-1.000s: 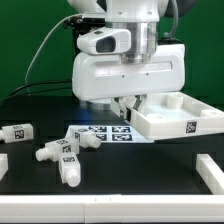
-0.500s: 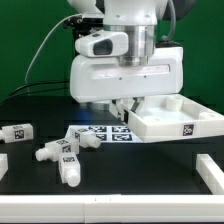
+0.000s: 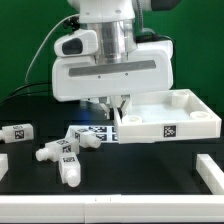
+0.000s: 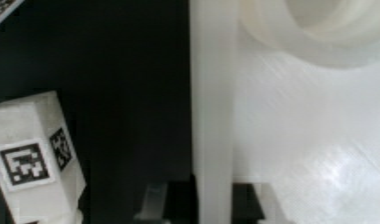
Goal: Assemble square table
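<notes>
The white square tabletop is held upside down above the table at the exterior view's right, with thick edges and a tag on its front wall. My gripper stands over its left edge, shut on that wall. In the wrist view the tabletop wall runs between my fingertips, and my gripper clamps it. Several short white tagged legs lie loose at the left: one far left, one by the marker board, two in front. One leg shows in the wrist view.
The marker board lies flat beneath my gripper, partly hidden by the tabletop and a leg. A white rail piece lies at the front right and another at the left edge. The table is black, with a green backdrop behind.
My gripper has moved toward the exterior view's left, still shut on the tabletop. The tabletop has been carried left with it. The legs have not moved.
</notes>
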